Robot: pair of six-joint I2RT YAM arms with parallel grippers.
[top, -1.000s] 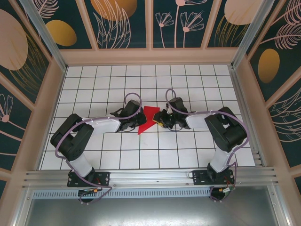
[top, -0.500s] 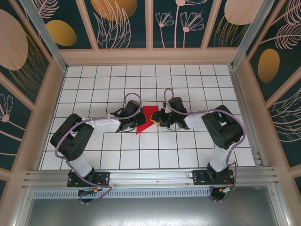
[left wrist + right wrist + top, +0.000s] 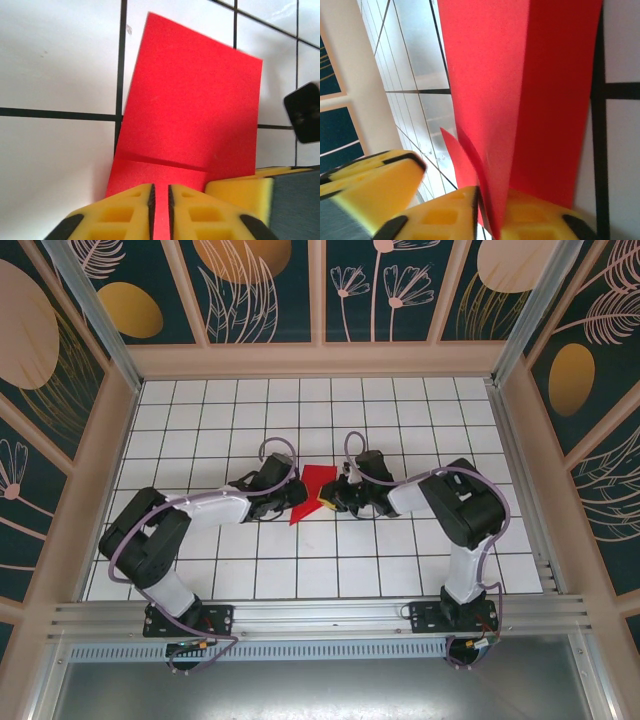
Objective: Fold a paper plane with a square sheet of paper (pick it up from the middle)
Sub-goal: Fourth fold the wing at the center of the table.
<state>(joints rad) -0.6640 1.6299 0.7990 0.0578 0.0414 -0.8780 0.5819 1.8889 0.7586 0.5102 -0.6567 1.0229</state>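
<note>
Top view: the partly folded square sheet of paper lies mid-counter. The left tool is at its 9 o'clock edge. The right tool, at 3 o'clock, has moved inward.

Left wrist view: the left tool is slightly open over the sheet's 6 o'clock edge.

Right wrist view: the right tool has just clamped a raised fold. With one side gripped, creasing can likely proceed.

No writing, label, brand, number or sign can be read anywhere. The red paper is plain on every face that shows. The white worktop carries a grid of black lines, and the wall panels bear drawn leaves, flowers and ovals rather than lettering.
</note>
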